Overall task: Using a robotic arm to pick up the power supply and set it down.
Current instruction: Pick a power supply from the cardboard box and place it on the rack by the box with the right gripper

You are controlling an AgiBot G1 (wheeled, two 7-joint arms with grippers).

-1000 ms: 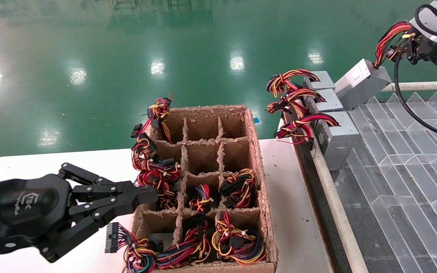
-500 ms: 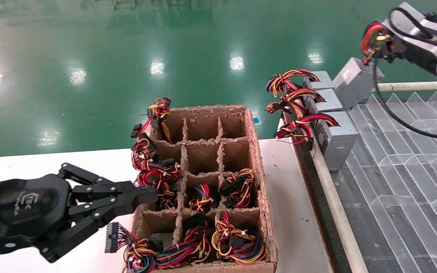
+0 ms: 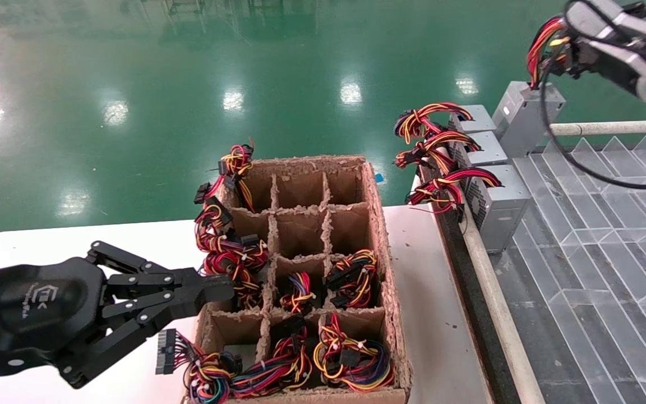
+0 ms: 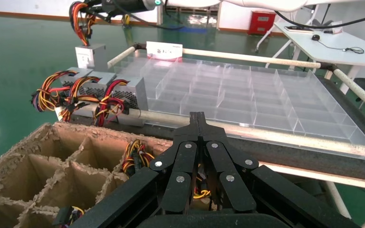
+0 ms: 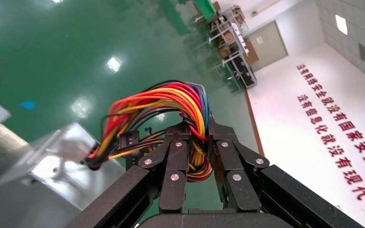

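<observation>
The power supply [image 3: 527, 115], a plain grey metal box, hangs upright by its wire bundle [image 3: 541, 42] at the far end of the row of grey boxes. My right gripper [image 3: 568, 55] is shut on that bundle of red, yellow and orange wires above the box. In the right wrist view the wires [image 5: 171, 102] loop between the right gripper [image 5: 198, 130] jaws, and the power supply [image 5: 62, 161] dangles below. The left wrist view shows the power supply [image 4: 90, 56] far off. My left gripper [image 3: 227, 286] stays shut and empty at the carton's near left side, also seen as the left gripper [image 4: 198, 116].
A divided cardboard carton [image 3: 382, 224] holds several wire bundles [image 3: 351, 278]. Three alike grey boxes [image 3: 497, 196] with wires stand in a row along the tray's left edge. A clear compartment tray [image 3: 609, 252] lies behind a metal rail [image 3: 491, 292].
My right gripper has swung left and away with the wire bundle. The power supply went from tilted over the tray to hanging upright beyond the row. The left arm has not moved.
</observation>
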